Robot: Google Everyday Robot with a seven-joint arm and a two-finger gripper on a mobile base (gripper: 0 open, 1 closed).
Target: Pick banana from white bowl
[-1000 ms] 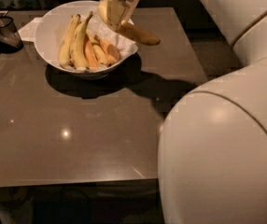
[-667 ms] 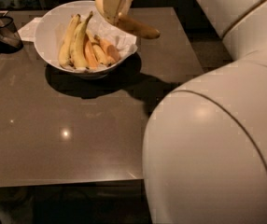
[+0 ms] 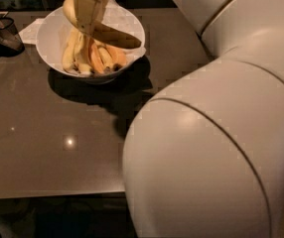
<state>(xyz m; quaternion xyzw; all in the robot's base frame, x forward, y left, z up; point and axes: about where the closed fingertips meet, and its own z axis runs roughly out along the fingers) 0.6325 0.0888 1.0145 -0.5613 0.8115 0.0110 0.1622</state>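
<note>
The white bowl (image 3: 46,31) stands at the far left of the dark table. My gripper (image 3: 88,13) hangs over the bowl's middle, shut on the banana (image 3: 118,36). The banana is yellow with a dark tip and is held above the bowl, slanting down to the right toward the rim. Several other bananas (image 3: 78,54), pale yellow and orange-tinted, lie in the bowl under the gripper. My fingers hide part of the held banana.
My big white arm (image 3: 221,133) fills the right half of the view and hides that part of the table (image 3: 57,133). A dark mesh container (image 3: 3,33) and a white napkin (image 3: 32,29) lie left of the bowl.
My gripper has moved left with the banana, from over the bowl's right rim to over its middle. My arm has swung further into view.
</note>
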